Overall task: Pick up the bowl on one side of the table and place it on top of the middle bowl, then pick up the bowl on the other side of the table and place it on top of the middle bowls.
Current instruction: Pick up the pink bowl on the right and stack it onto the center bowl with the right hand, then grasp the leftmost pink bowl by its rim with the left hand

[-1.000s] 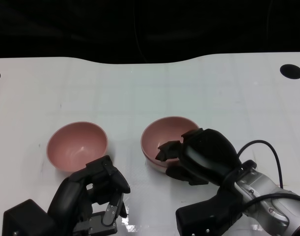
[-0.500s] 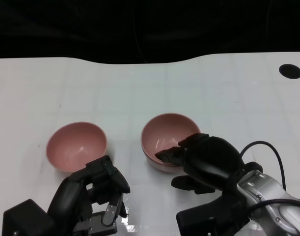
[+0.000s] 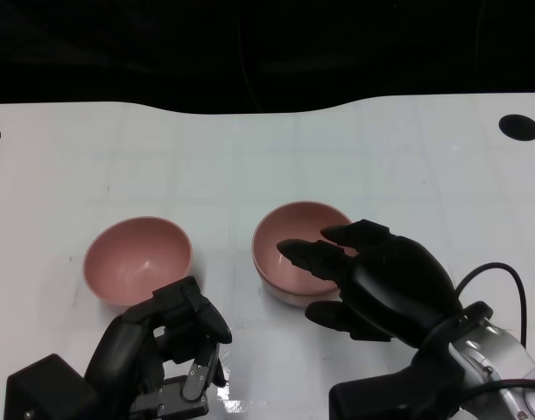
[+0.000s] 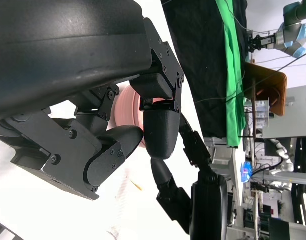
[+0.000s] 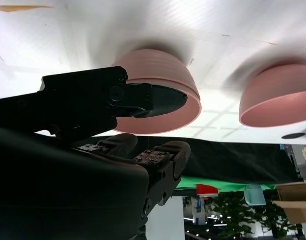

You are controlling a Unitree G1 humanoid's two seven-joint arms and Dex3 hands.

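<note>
Right hand [image 3: 372, 280] hovered at the near rim of the middle bowl [image 3: 293, 241], its fingers [image 3: 306, 256] spread and reaching over that rim, with the thumb lower down beside the bowl's outer wall; whether any finger touched the bowl could not be told from the head view. In the right wrist view the same fingers [image 5: 158, 97] lay across the front of the pink bowl [image 5: 165, 87], apart from one another and holding nothing. Under both hands stretched the white table [image 3: 355, 149], the largest thing in sight, with a black hole [image 3: 519, 127] in it well beyond the right hand toward the far right corner. Left of the right hand sat the second pink bowl [image 3: 137, 260], upright on the table and well apart from the middle one. Just nearer than that bowl was the left hand [image 3: 175, 337], its fingers curled in with nothing in them and not touching the rim. A black cable [image 3: 486, 273] looped from the right forearm behind the hand. Nothing lay between the two bowls.
</note>
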